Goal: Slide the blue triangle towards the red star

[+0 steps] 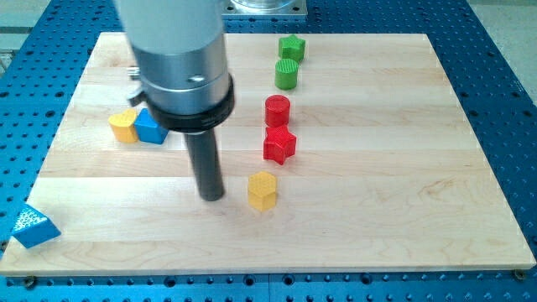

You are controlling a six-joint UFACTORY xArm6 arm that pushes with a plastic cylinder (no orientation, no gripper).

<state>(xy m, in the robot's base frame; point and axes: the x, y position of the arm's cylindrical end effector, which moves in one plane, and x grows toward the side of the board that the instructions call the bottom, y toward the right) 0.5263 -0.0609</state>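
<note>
A dark rod hangs over a pale wooden tabletop, and my tip rests on the wood just to the view's left of a yellow hexagonal block. The arm carries no jaws, only the rod, so nothing is held. The red star sits just above and to the right of that yellow hexagon, with a red cylinder touching or nearly touching its upper side. Farther toward the view's top from the red star stand a green cylinder and a green star-like block. The blue triangle lies far to the lower left of the red star, at the tabletop's corner, well apart from my tip. Left of the red star, partly behind the arm's housing, a blue block touches a yellow block.
</note>
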